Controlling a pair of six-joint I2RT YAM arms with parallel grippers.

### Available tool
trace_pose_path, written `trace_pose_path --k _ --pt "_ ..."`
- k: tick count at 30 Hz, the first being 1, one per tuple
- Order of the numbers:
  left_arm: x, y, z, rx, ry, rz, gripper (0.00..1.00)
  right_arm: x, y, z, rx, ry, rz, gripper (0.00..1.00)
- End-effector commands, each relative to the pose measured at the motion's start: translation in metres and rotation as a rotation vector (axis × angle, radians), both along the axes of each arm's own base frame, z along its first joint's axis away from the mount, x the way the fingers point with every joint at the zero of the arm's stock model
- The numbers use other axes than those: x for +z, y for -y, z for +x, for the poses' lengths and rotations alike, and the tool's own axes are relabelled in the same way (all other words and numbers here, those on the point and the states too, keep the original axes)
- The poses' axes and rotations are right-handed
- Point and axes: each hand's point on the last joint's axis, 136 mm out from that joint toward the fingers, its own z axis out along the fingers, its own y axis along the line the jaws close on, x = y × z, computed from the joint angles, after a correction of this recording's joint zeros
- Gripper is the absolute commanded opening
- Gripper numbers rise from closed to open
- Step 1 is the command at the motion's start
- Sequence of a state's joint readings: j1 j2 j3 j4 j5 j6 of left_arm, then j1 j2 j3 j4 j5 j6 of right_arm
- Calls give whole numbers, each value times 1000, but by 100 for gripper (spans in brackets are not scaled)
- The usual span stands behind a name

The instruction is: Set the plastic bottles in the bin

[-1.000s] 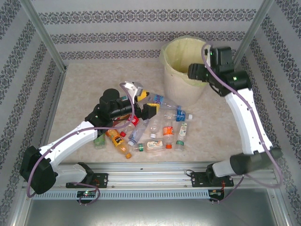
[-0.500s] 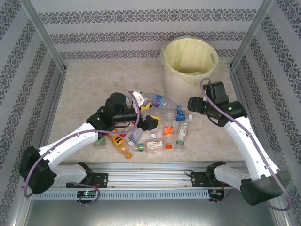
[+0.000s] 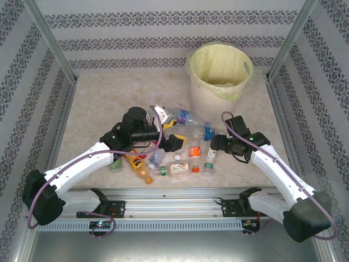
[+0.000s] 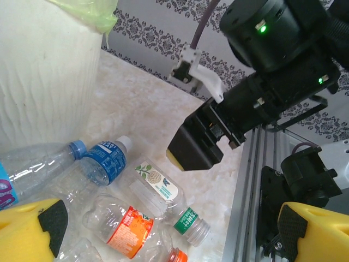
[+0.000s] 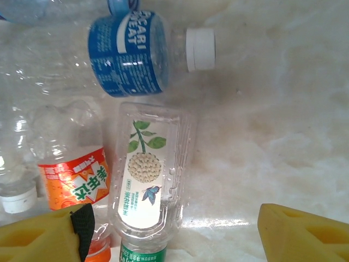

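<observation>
Nearest me in the top view, the plastic bottles (image 3: 174, 155) lie scattered on the table (image 3: 92, 98) in the lower middle of the frame, none of them lifted. My right gripper (image 3: 217, 143) hangs low at the right edge of that scatter, and my left gripper (image 3: 170, 132) sits over its left part. In the right wrist view the right gripper (image 5: 172, 234) is spread wide with nothing in it, its yellow pads (image 5: 41, 237) in the two bottom corners and the green-capped bottle (image 5: 144, 185) lying lengthwise between them, closer to the left pad. The orange-labelled bottle (image 5: 73, 180) lies just beside it on the left and partly under that pad; the blue-labelled bottle (image 5: 131, 52) lies crosswise at the top of the frame. The left gripper (image 4: 172, 229) is also wide open and empty over the bottles. I judge this as the reach for the next bottle, grasp not yet made. Next I would nudge the right gripper so the left pad clears the orange-labelled bottle, lower it astride the green-capped bottle's body, close gently since the thin plastic may squash or skid, then lift and carry it up. Farthest off, the bin (image 3: 207, 103) stands at the upper right of centre, right next to the scatter.
</observation>
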State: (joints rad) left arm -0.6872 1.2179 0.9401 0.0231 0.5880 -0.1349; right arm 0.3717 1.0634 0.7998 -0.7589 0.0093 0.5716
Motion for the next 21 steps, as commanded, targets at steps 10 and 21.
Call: trace_pose_path --k 10,21 --pt "19 1 -6 -17 42 -15 100 -37 -30 4 11 -38 44 82" --pt "22 1 -6 -16 47 -19 100 -60 -36 10 1 -74 -8 82"
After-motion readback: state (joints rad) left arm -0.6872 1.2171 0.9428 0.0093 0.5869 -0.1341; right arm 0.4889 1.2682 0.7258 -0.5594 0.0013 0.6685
